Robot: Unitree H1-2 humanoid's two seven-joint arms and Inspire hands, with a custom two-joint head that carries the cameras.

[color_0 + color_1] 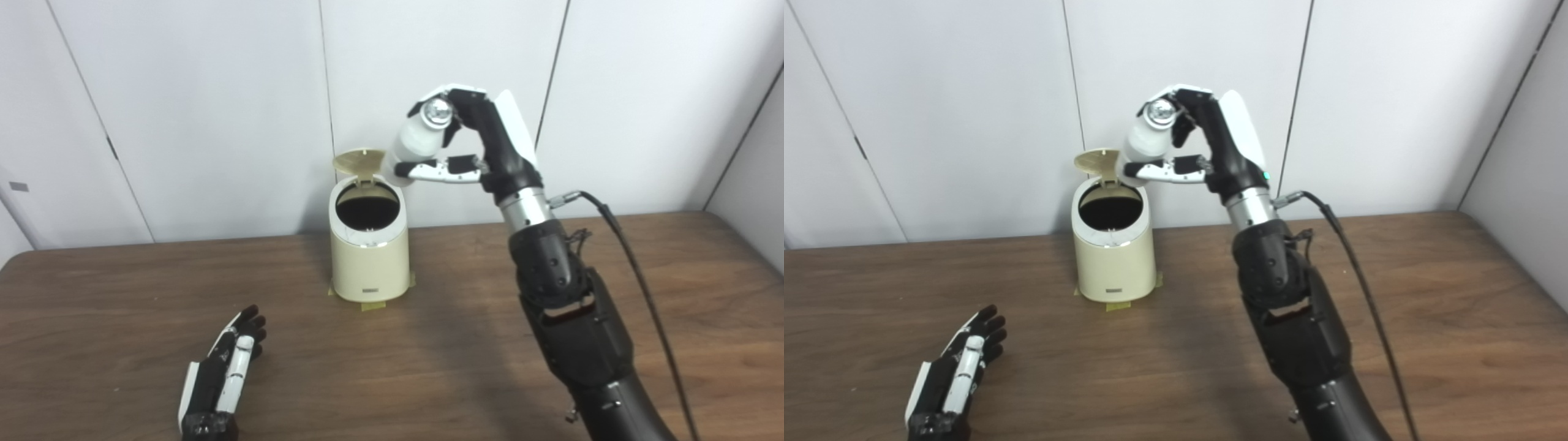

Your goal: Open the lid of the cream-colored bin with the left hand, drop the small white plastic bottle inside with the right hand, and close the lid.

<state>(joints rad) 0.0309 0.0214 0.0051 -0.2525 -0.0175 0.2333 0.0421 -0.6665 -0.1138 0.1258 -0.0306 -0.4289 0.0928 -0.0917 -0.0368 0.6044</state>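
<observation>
Right hand (pixel 468 138) raised, fingers grasping tilted bottle (pixel 416 138) above open bin (pixel 369 245), left hand (pixel 220 373) flat on table (pixel 122 294), fingers released.

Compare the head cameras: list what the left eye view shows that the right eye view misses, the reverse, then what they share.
Left eye view only: a small grey tag on the wall and the table's rounded left corner. Right eye view only: a teal light at the wrist of the right robot hand. Both: the cream-colored bin with its lid raised, the white plastic bottle held tilted above the bin's right rim, and the left robot hand lying open on the table.
</observation>
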